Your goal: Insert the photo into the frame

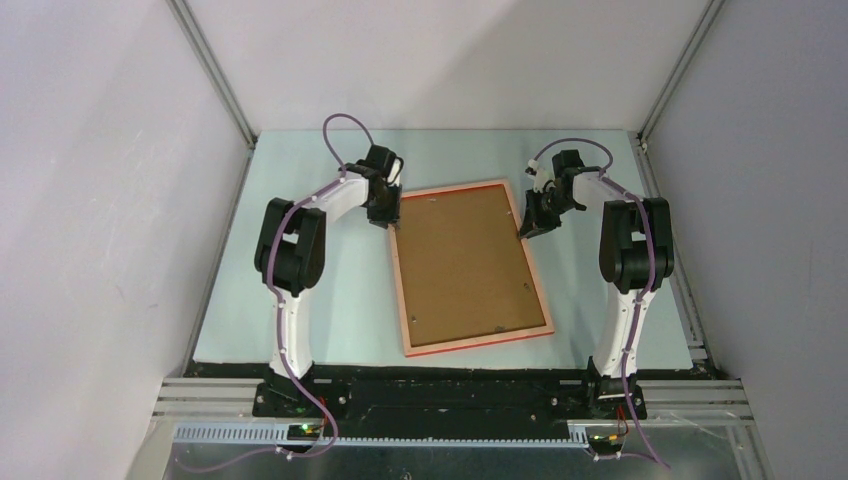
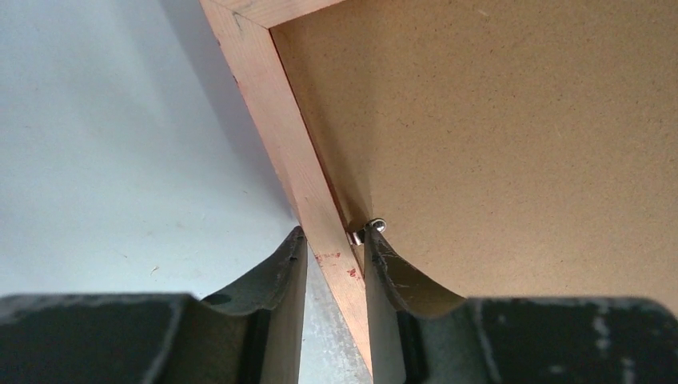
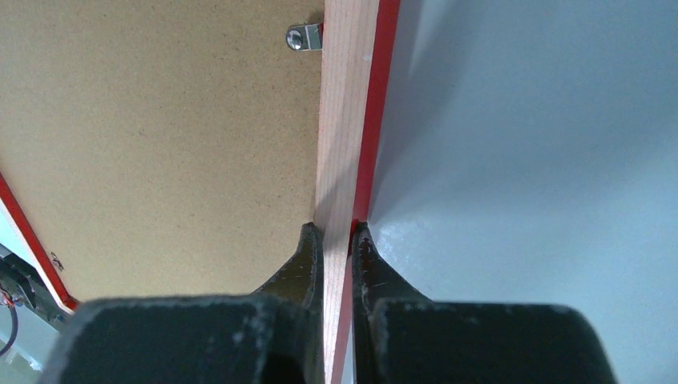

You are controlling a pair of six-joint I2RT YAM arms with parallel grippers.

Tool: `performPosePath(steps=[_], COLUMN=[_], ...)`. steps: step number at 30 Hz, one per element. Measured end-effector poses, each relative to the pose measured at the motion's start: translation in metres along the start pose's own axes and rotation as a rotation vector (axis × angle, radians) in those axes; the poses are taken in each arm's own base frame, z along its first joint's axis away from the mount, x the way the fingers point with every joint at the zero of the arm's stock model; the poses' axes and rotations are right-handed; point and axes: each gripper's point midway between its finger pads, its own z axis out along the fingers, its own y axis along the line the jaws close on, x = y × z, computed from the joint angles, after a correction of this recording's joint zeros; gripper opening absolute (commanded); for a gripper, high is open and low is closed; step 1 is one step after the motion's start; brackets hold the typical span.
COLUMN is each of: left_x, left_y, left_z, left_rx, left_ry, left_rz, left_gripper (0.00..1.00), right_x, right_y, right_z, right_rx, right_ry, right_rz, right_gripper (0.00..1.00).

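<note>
The frame [image 1: 399, 290] lies back-up on the table, pale wood side up with red edges showing, and the brown backing board [image 1: 465, 265] sits inside it. My left gripper [image 1: 383, 215] is part open around the frame's left rail [image 2: 280, 120] near the far left corner, with one finger against a small metal clip [image 2: 368, 230]. My right gripper [image 1: 528, 225] is shut on the right rail [image 3: 344, 104] near the far right corner. Shadows beside both rails suggest the far end is raised slightly. The photo is not visible in any view.
The pale table top [image 1: 320, 300] lies open on both sides of the frame. White walls with metal posts close it in at the back and sides. Another metal clip [image 3: 304, 37] sits on the right rail over the backing board [image 3: 160, 144].
</note>
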Motion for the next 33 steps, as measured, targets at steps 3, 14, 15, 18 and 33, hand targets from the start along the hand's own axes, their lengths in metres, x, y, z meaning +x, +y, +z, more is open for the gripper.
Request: performPosePath(steps=[3,14,15,18,33], left_x=[0.000,0.006,0.008,0.015,0.070], left_y=[0.000,0.000,0.000,-0.001,-0.014], left_z=[0.000,-0.001,-0.002,-0.006,-0.025], left_rx=[0.000,0.009,0.010,0.026,0.131], left_ry=[-0.001,0.003,0.007,0.019,0.111], left_rz=[0.000,0.023,0.027,0.030,0.054], left_gripper=[0.31,0.69,0.71,0.71,0.47], right_x=[0.000,0.000,0.000,0.000,0.005], right_y=[0.000,0.000,0.000,-0.002,-0.005], right_z=[0.000,0.000,0.000,-0.001,-0.004], right_rx=[0.000,-0.001,-0.001,-0.001,-0.009], right_ry=[0.000,0.000,-0.001,-0.004,-0.014], right_rz=[0.000,0.001,0.001,0.005,0.015], right_gripper=[0.00,0.00,0.00,0.00,0.00])
